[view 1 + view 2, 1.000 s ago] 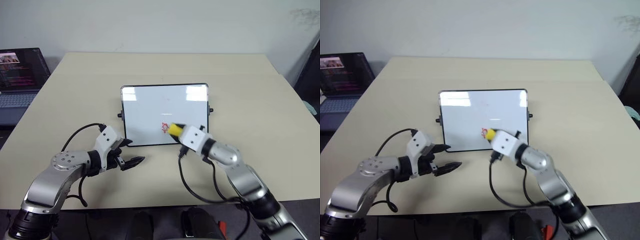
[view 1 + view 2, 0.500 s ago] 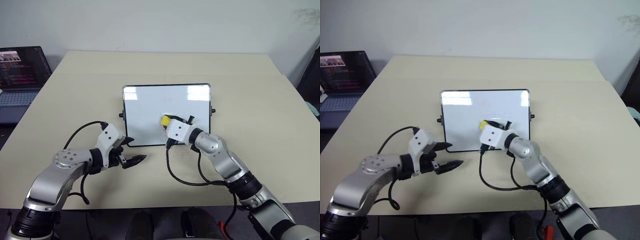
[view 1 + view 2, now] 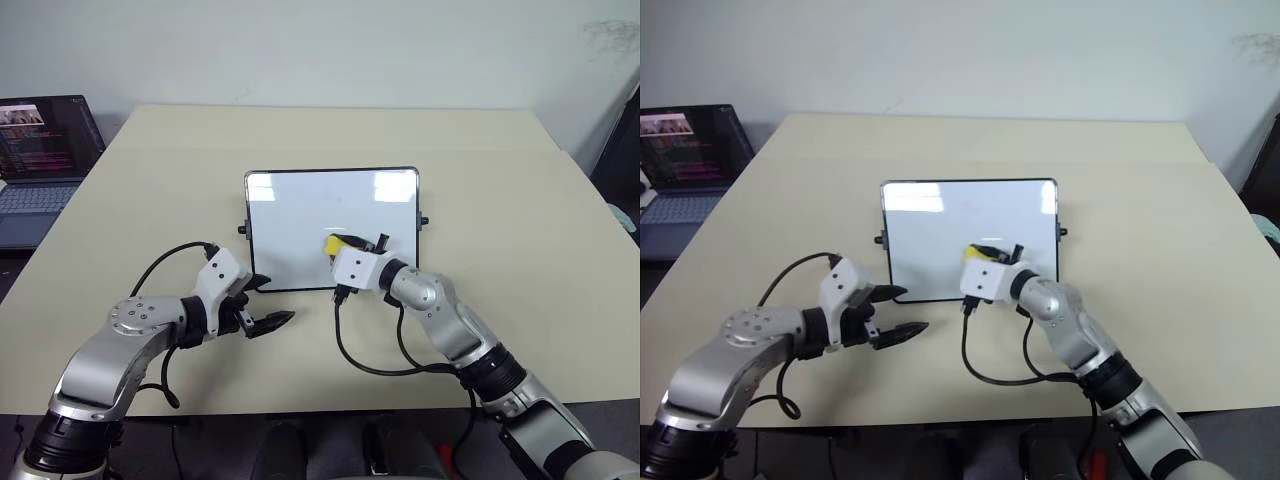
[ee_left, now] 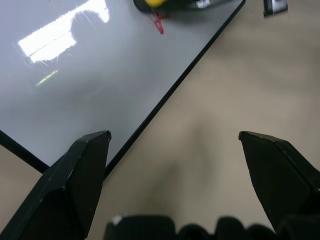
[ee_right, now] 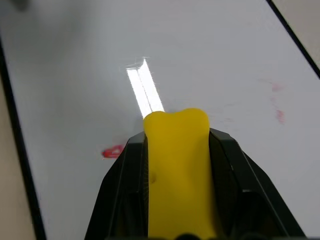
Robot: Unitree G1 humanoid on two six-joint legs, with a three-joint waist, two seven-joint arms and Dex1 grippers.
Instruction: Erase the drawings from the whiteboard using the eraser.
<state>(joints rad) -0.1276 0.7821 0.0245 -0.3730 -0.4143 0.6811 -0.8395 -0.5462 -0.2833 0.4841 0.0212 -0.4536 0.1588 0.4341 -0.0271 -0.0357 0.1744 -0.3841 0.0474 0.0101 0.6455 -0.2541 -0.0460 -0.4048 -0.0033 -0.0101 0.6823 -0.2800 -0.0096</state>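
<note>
We've got the right gripper [image 5: 175, 165] clamped on the eraser [image 5: 176, 150] over the whiteboard [image 3: 300, 215], red drawings [image 5: 114, 151] just beside its tip, left gripper [image 4: 175, 150] w/ jaws apart at the board's near corner, laptop [image 3: 40, 150] well off, nothing btwn

Open laptop [image 3: 45, 150] beside beige table [image 3: 520, 200]
</note>
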